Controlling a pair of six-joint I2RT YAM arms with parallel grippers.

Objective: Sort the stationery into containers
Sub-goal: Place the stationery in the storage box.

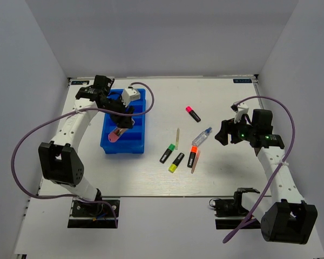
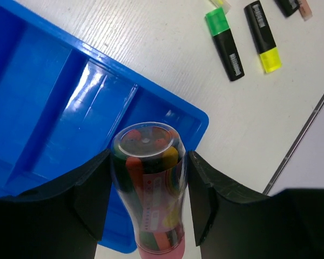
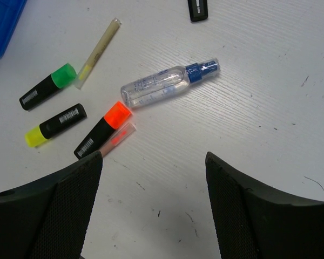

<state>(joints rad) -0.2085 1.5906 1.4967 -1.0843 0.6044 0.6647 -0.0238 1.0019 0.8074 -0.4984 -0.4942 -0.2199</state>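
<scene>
The left end effector (image 2: 148, 156) is clamping a clear, pink-ended container with colourful things inside between its two fingers (image 2: 92, 199), which are pressing on the barrel from either side. The container is hanging over the blue tray (image 2: 54, 97), above the compartment at the tray's near end. The left wrist view is looking almost down the container's long axis: the rounded clear end is facing the camera and the pink end is pointing away, toward the tray. It seems to be standing steeply, though I cannot tell whether the pink end is touching the tray floor. The top view shows the pink end (image 1: 114, 136) and part of the clear barrel poking out below the left end effector (image 1: 121, 121).

The right end effector (image 3: 153, 159) is gaping wide and holding nothing, hovering over the counter (image 1: 151, 183). Just ahead of its fingers the clear blue-capped tube (image 3: 167, 86) is lying crosswise, with its cap pointing ahead and to the right. The orange highlighter (image 3: 102, 129) is lying near the left finger, with its tip aimed toward the tube and a thin stick (image 3: 119, 137) alongside it. Farther left, the green highlighter (image 3: 47, 86) and yellow highlighter (image 3: 55, 124) are lying roughly parallel, with their tips pointing opposite ways. Only the top view shows the whole pink highlighter (image 1: 193, 113), which is lying beyond the tube.
</scene>
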